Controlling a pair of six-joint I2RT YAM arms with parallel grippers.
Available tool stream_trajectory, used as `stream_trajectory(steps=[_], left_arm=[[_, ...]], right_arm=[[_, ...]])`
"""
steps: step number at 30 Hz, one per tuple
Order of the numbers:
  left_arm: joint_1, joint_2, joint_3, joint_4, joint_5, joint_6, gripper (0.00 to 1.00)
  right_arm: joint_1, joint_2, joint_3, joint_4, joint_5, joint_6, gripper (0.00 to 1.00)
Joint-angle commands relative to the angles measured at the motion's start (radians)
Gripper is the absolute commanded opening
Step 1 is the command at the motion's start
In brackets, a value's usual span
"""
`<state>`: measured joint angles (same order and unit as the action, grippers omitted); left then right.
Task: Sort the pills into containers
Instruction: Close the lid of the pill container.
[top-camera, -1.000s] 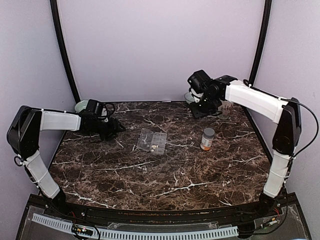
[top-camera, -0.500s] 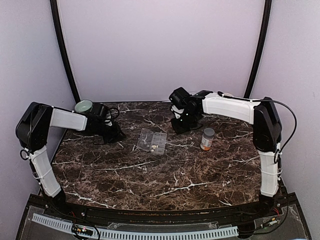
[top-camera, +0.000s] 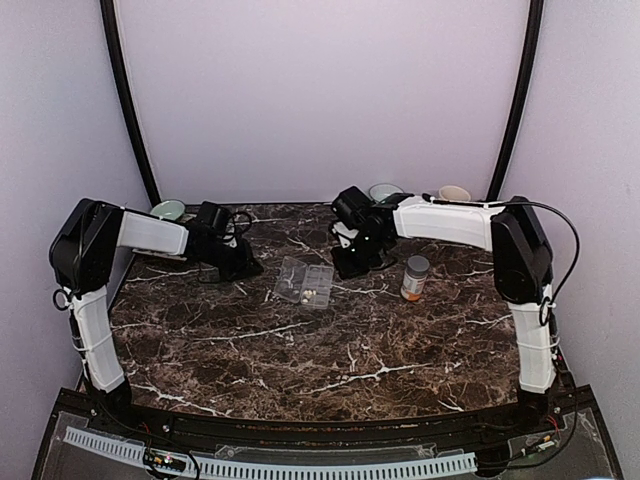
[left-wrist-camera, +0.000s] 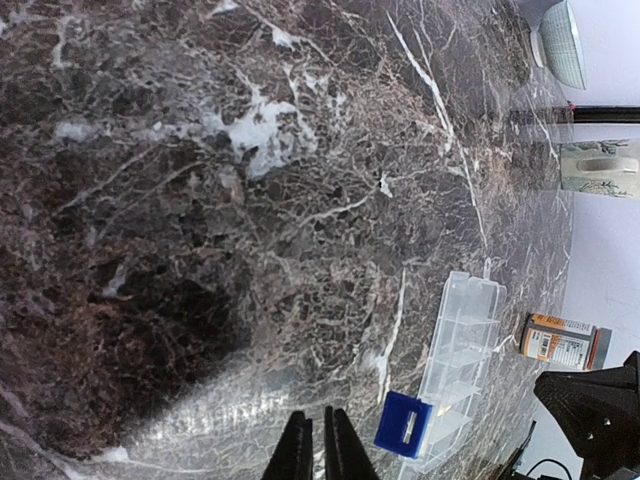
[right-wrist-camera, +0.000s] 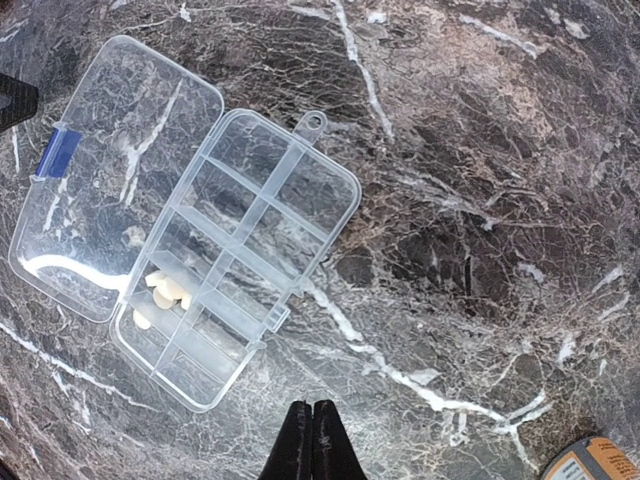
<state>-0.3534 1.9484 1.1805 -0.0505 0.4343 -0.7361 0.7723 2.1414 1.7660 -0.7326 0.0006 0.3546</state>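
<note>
Two arms sit low over the marble table (top-camera: 300, 350). Left gripper (left-wrist-camera: 320, 452): jaws almost closed, thin slit only, nothing held, left of the box and apart from it. Clear organizer box (top-camera: 305, 282) mid-table, lid lying open; pale pills (right-wrist-camera: 165, 293) clustered in one compartment beside the hinge. Right gripper (right-wrist-camera: 312, 440): jaws pressed together, empty, near the box's right side. Pill bottle (top-camera: 415, 278) upright further right

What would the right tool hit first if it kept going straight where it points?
Probably the bare marble table just beside the clear organizer box, since the shut right tool aims downward there. Depth is unclear, so the box's near edge might come first.
</note>
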Motion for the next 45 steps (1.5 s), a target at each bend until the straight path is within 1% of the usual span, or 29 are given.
stream_trajectory(steps=[1, 28, 45], left_arm=[[-0.016, 0.018, 0.039, -0.031, 0.02, 0.022, 0.08], [-0.066, 0.146, 0.147, -0.064, 0.08, 0.026, 0.06], [-0.071, 0.125, 0.162, -0.059, 0.091, 0.019, 0.04]], right_arm=[[0.011, 0.019, -0.014, 0.042, -0.032, 0.015, 0.03], [0.012, 0.098, -0.011, 0.078, -0.099, 0.017, 0.0], [0.012, 0.116, -0.022, 0.084, -0.121, 0.011, 0.0]])
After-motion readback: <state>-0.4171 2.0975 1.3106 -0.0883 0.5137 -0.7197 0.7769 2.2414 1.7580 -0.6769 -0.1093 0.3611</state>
